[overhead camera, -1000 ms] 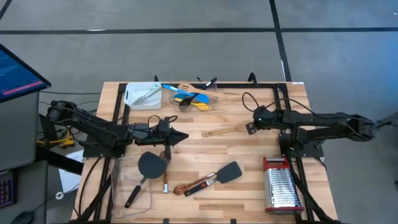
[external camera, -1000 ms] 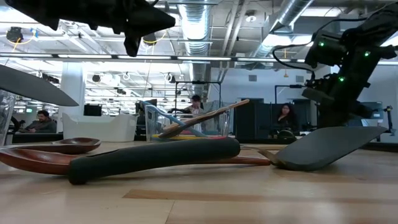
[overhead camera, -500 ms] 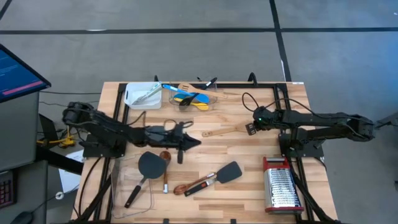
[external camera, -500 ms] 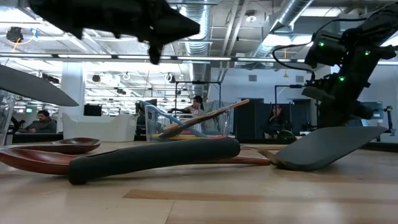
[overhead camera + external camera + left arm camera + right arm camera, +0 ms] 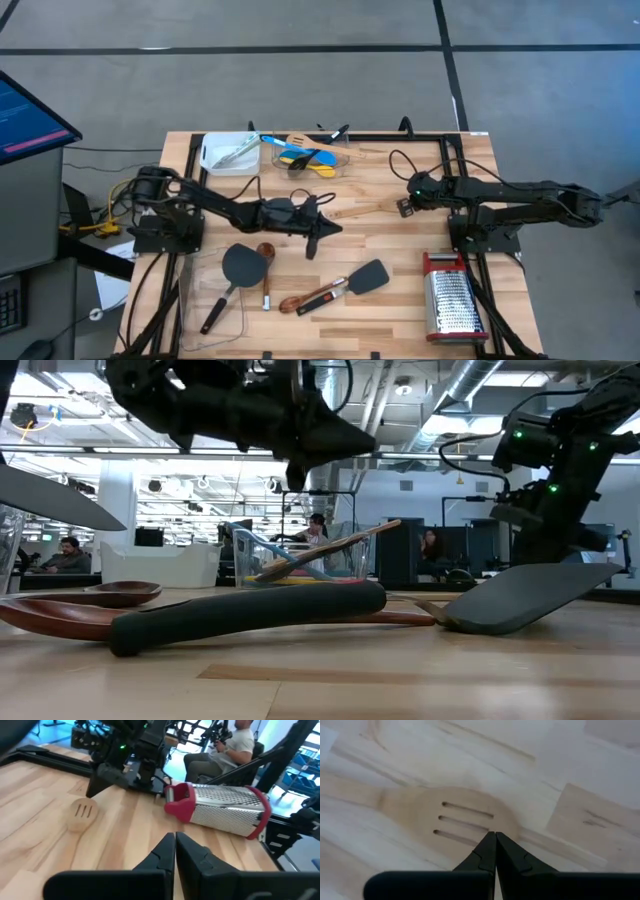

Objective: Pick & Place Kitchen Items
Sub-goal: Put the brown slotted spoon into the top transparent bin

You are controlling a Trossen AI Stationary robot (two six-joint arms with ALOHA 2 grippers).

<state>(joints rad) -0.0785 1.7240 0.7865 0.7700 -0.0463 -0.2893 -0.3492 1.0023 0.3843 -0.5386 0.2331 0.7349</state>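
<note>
My left gripper (image 5: 175,851) has its fingers pressed together, empty. The pale slotted wooden spatula (image 5: 82,814) lies ahead, well apart. I'd spread the fingers before descending. Right gripper (image 5: 495,851), also closed, hovers over its blade.

Left pincer (image 5: 318,232), fingers pressed together, hangs over mid-bench with bare wood of bench (image 5: 400,255) below and ahead toward right pincer (image 5: 403,205). Slotted pale wooden spatula (image 5: 362,211) lies between both pincers, right pincer directly above its head. Near edge crowded: round dark grey spatula (image 5: 237,268), brown wooden spoon (image 5: 266,266), angled dark grey spatula (image 5: 352,282). Steel box grater with red trim (image 5: 454,296) blocks near right corner. Clear plastic tub of utensils (image 5: 308,153) and white tray (image 5: 231,153) fill far edge.
</note>
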